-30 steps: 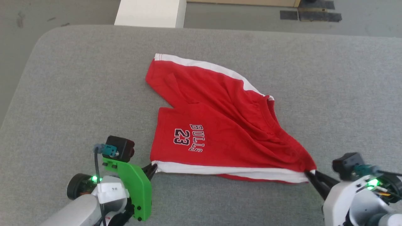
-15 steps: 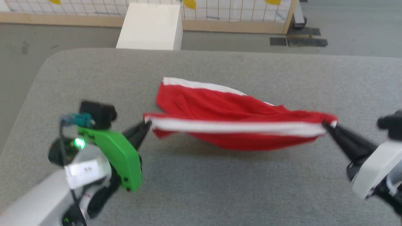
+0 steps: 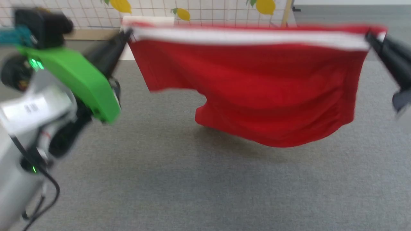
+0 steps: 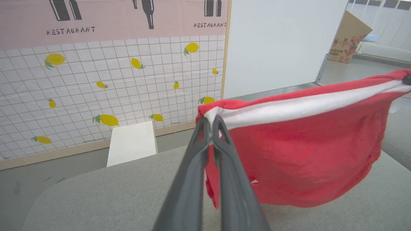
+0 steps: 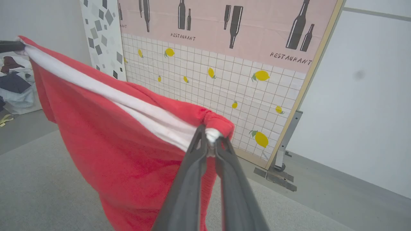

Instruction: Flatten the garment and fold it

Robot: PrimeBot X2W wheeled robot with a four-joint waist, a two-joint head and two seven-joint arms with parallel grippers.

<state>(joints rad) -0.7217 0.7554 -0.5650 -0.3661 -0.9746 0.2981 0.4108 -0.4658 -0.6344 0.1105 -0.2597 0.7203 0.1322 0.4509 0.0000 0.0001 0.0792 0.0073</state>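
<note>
The red shorts (image 3: 257,83) hang in the air above the grey table (image 3: 179,186), stretched taut along their white-striped side edge (image 3: 244,36). My left gripper (image 3: 127,32) is shut on the left end of that edge, and my right gripper (image 3: 369,34) is shut on the right end. From the left wrist, the fingertips pinch the white trim (image 4: 210,120) and the red cloth (image 4: 305,154) droops to the right. The right wrist view has the pinched corner (image 5: 210,136) with the red cloth (image 5: 128,154) falling to the left. The printed lettering is hidden.
A white box (image 4: 131,142) stands on the floor beyond the table's far edge. A tiled wall panel with lemons (image 5: 224,83) rises behind it. A pile of clothes (image 5: 13,83) lies off to one side. A cardboard box (image 4: 348,38) stands far back.
Both grippers have lifted the shorts off the table and high into the air, so they now hang from the stretched striped edge. The head camera has tilted upward.
</note>
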